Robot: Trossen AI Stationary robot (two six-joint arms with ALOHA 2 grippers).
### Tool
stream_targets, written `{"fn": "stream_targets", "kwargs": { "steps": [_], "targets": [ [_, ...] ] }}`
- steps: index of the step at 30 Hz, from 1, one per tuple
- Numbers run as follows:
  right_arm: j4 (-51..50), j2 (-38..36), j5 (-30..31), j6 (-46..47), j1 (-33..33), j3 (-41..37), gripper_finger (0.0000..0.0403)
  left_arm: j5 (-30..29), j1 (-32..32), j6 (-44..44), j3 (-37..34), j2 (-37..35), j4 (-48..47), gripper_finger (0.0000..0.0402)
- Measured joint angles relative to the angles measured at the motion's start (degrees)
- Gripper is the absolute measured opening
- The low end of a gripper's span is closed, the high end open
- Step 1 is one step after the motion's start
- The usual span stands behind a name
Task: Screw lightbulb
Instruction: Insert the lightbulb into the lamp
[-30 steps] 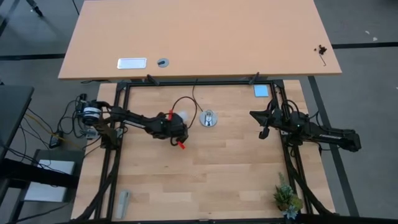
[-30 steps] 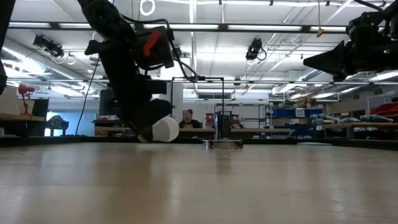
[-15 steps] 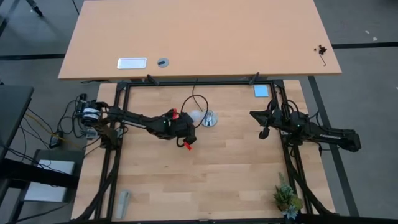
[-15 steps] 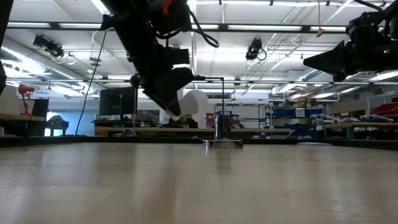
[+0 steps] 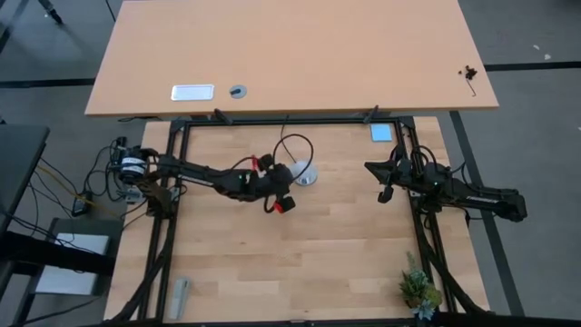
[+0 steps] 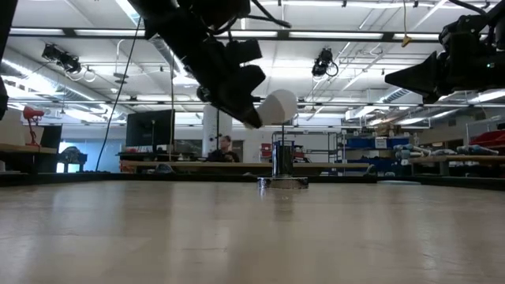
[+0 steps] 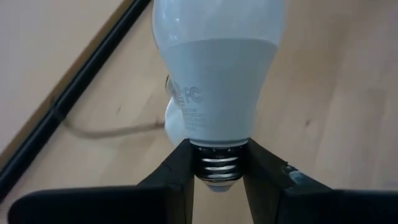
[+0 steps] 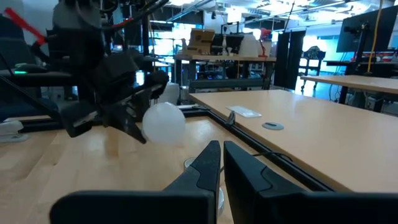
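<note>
Left gripper (image 5: 283,173) moved right and up, fingers clamping the lightbulb (image 6: 278,106) by its threaded base, upper centre of low view, above the socket (image 6: 282,182). Right gripper (image 5: 385,177) parked right, fingers closed.

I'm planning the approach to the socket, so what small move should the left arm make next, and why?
Probably tip the lightbulb upright, threads down, over the socket. The left gripper is clamped on its screw base and holds it raised, lying sideways with the glass end leading, above the socket. The right gripper waits shut at the table's right side.
</note>
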Motion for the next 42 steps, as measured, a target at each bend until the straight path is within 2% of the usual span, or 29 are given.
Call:
{"fn": "stream_targets", "kwargs": {
  "steps": [6, 16, 21, 29, 34, 37, 40, 42],
  "targets": [
    [0.00, 0.02, -0.01, 0.00, -0.01, -0.02, 0.0030, 9.61, 3.52, 7.08, 0.00, 0.00, 8.17, 0.0098],
    [0.00, 0.02, -0.02, 0.01, -0.01, -0.02, 0.0030, 23.97, 6.67, 10.58, -0.02, -0.02, 20.13, 0.0098],
    [0.02, 0.02, -0.01, 0.34, 0.01, -0.01, 0.0030, 27.85, 6.66, 10.91, -0.04, -0.05, 26.37, 0.0098],
    [0.48, 0.02, 0.00, 0.38, 0.01, 0.00, 0.0030, 29.63, 8.66, 10.28, -0.04, -0.09, 33.36, 0.0098],
    [1.06, 0.02, -0.01, 0.55, 0.01, -0.02, 0.0030, 34.72, 10.99, 10.32, -0.30, -0.09, 37.49, 0.0098],
    [3.90, 0.02, 0.00, 0.92, 0.01, 0.00, 0.0030, 39.75, 12.60, 10.73, -3.15, -0.09, 45.04, 0.0098],
    [7.79, 0.11, -0.02, 4.80, 0.01, -0.02, 0.0030, 45.72, 14.80, 7.74, -7.24, -0.09, 53.98, 0.0098],
    [10.66, 0.54, -0.86, 7.70, 0.08, -0.01, 0.0032, 47.60, 16.01, 5.82, -9.95, -0.09, 58.86, 0.0098]
  ]
}}
